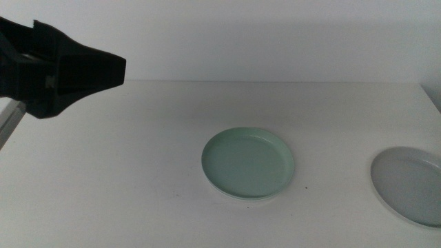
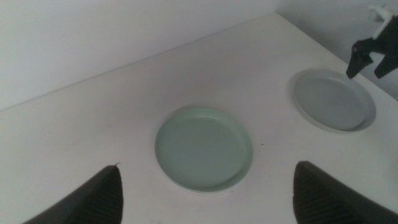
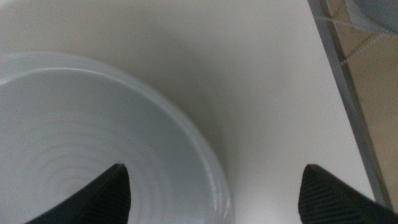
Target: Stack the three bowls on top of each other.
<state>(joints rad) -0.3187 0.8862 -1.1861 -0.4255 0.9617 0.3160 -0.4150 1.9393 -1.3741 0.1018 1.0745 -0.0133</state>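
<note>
The pale mint green bowl [image 1: 248, 164] sits on the white table near the middle and also shows in the left wrist view [image 2: 204, 149]. The light grey bowl [image 1: 410, 184] sits at the right, cut by the picture's edge. The white bowl is not in view. My left gripper [image 1: 103, 69] hovers high at the far left, open and empty, well away from both bowls [image 2: 206, 166]. My right gripper [image 3: 214, 168] is open just above the grey bowl's rim [image 3: 93, 143], with the rim between its jaws. It shows small in the left wrist view [image 2: 372, 53] beside the grey bowl [image 2: 334, 99].
The table's right edge [image 3: 348, 93] runs close to the grey bowl, with a floor drop beyond it. A pale wall [image 1: 275, 34] stands behind the table.
</note>
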